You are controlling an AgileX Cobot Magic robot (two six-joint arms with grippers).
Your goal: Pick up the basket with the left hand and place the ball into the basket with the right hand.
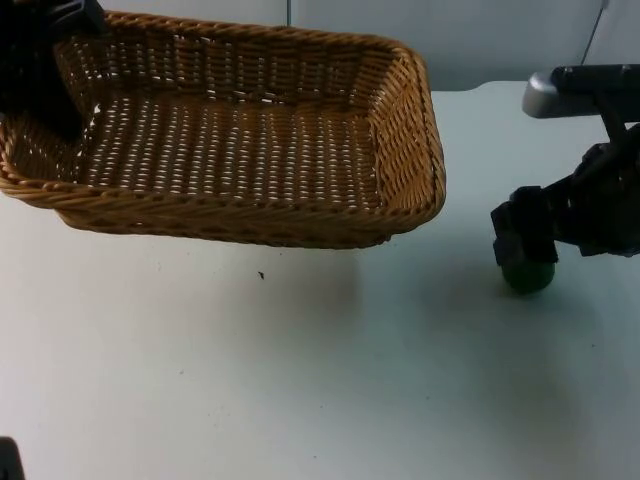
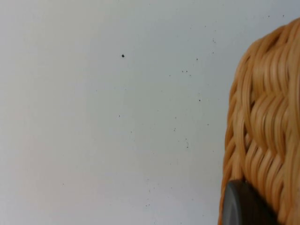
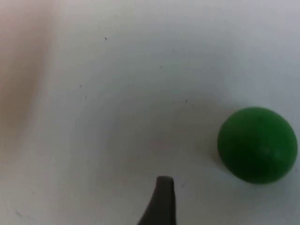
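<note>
1. Basket: the left gripper [image 1: 45, 75] has hold of the wicker basket [image 1: 240, 150] at its far left rim. The basket appears lifted off the white table [image 1: 300, 380], judging by the shadow beneath it and its tilted hang. In the left wrist view a black finger [image 2: 243, 206] presses against the woven rim [image 2: 265, 136], so the fingers are closed on it. I judge the first half of the task as done.

2. Ball: the green ball [image 1: 528, 275] sits on the table at the right, well apart from the basket. The right gripper [image 1: 530, 250] is low, right over it. In the right wrist view the ball [image 3: 257, 144] lies just beside one dark finger [image 3: 161, 201]. The fingers seem spread, with nothing between them yet.

3. Left to do: the ball is not yet grasped. By my reading the right arm must close on the ball, lift it, carry it left over the basket and let go. The basket is empty inside.
</note>
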